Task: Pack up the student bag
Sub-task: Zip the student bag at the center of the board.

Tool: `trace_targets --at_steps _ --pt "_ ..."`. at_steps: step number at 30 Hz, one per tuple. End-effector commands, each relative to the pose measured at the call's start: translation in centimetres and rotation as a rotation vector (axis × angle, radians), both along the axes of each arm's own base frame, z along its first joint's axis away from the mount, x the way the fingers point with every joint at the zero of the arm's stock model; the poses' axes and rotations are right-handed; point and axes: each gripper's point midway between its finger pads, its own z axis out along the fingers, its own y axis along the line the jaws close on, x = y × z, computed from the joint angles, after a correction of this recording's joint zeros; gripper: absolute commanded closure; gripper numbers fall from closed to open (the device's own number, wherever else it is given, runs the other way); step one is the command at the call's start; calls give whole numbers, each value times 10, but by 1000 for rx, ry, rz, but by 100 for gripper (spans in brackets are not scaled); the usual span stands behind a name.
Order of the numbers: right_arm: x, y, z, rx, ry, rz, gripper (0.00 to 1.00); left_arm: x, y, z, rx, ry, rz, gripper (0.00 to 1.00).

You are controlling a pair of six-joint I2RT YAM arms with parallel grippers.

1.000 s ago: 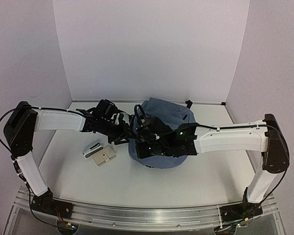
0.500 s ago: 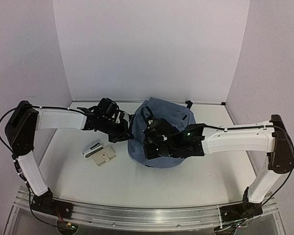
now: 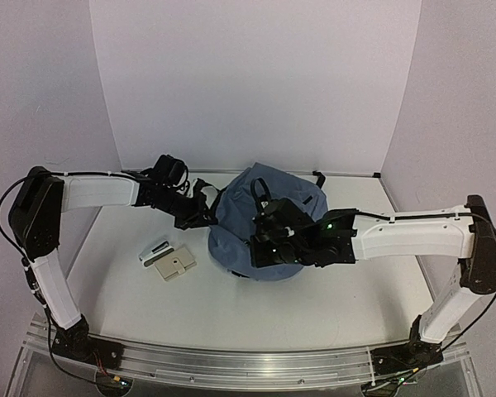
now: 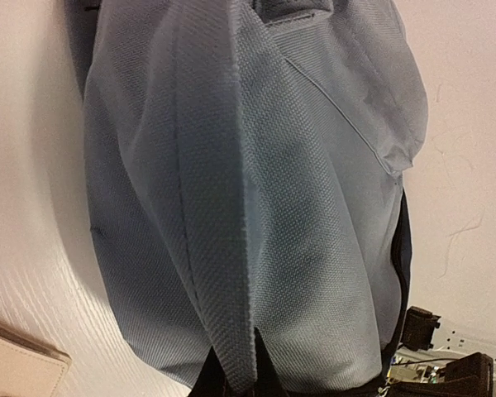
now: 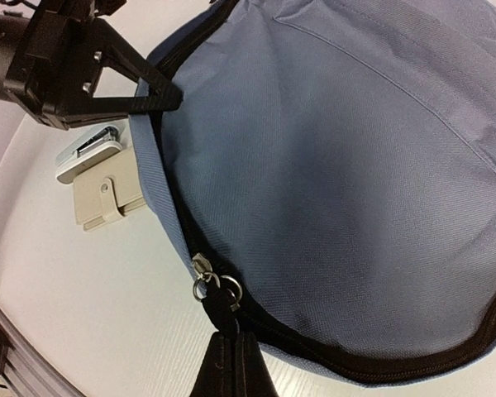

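Top view hides both grips from you. Your right gripper and its wrist sit over the student bag and cover its near face. Your left gripper is dark clutter at the bag's left edge, fingers not separable there.

Left wrist view: a fold of bag fabric runs down between dark fingers that the frame bottom mostly cuts off. The left gripper is clamped tight on that fold.

Right wrist view: the right fingers are pressed together on the black zipper pull, with the metal slider ring just above it on the black zipper band. Only this view shows the left gripper's triangular black finger touching the bag's left edge.

Left of the bag lie a white-and-grey clip-like piece and a flat beige piece with a snap flap, touching each other. You can't tell what they are. The left wrist catches only a beige corner.

The bag is coarse woven grey-blue cloth, soft, domed and rumpled, with stitched seams. It sits on the white table between your arms. A black strap end pokes out at its far right.
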Motion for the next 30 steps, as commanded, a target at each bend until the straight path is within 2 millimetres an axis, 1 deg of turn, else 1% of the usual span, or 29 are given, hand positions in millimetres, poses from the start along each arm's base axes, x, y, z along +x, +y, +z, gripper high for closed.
trace_targets --at_steps 1,3,4,5,7,8,9,11,12,14,15,16,18,20,21,23,24,27,30 --pt "-6 -10 13 -35 12 20 99 64 30 8 99 -190 36 100" --pt "-2 -6 26 -20 -11 19 79 76 28 11 97 -217 24 100" --pt "1 -7 31 -20 -25 10 65 82 29 13 96 -233 23 100" --pt "4 -9 36 -18 -37 2 55 88 30 18 96 -249 28 99" --pt "17 -18 43 -21 -51 -31 41 97 33 23 105 -263 48 95" --pt "24 -25 45 -21 -53 -47 36 101 36 27 111 -268 65 91" --pt "36 -35 45 -27 -55 -74 29 105 40 30 122 -271 89 87" --pt "56 -52 45 -37 -51 -108 24 102 42 36 122 -265 103 76" --pt "67 -63 44 -48 -53 -130 21 99 44 39 117 -257 111 67" --pt "92 -85 41 -73 -55 -175 13 88 48 38 105 -212 136 49" --pt "105 -96 40 -81 -53 -200 11 81 49 39 95 -194 145 42" --pt "117 -105 41 -86 -56 -217 8 74 51 38 84 -172 154 38" --pt "141 -121 43 -100 -73 -232 3 53 54 28 58 -103 178 30" --pt "166 -135 42 -97 -72 -246 2 37 53 29 20 -73 189 27" --pt "181 -144 41 -85 -63 -244 2 27 48 26 2 -49 190 25" --pt "203 -152 37 -65 -47 -218 2 10 39 27 -26 -28 184 23" --pt "213 -154 33 -56 -36 -193 2 3 34 28 -34 -24 181 23" --pt "238 -158 19 -57 -14 -150 8 -12 17 28 -46 -8 174 22" --pt "261 -171 7 -32 14 -148 15 -17 7 28 -72 -2 179 22"
